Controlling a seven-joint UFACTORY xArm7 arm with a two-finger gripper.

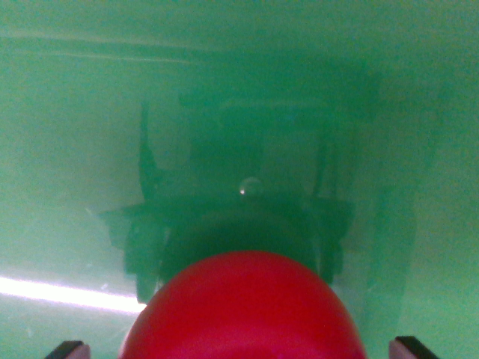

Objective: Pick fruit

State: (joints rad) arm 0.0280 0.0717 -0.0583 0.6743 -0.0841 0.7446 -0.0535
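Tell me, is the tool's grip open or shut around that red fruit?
Open. The tool shows two dark fingertips at the picture's bottom corners, spread wider than the red fruit between them. Whether they touch it is hidden.

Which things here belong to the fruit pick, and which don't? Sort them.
For the job:
- red fruit, between the fingertips
- hand, its two dark fingertips at the bottom corners

Not part of it:
- glossy green surface, showing only reflections

Glossy green surface, dark reflection, bright light streak.
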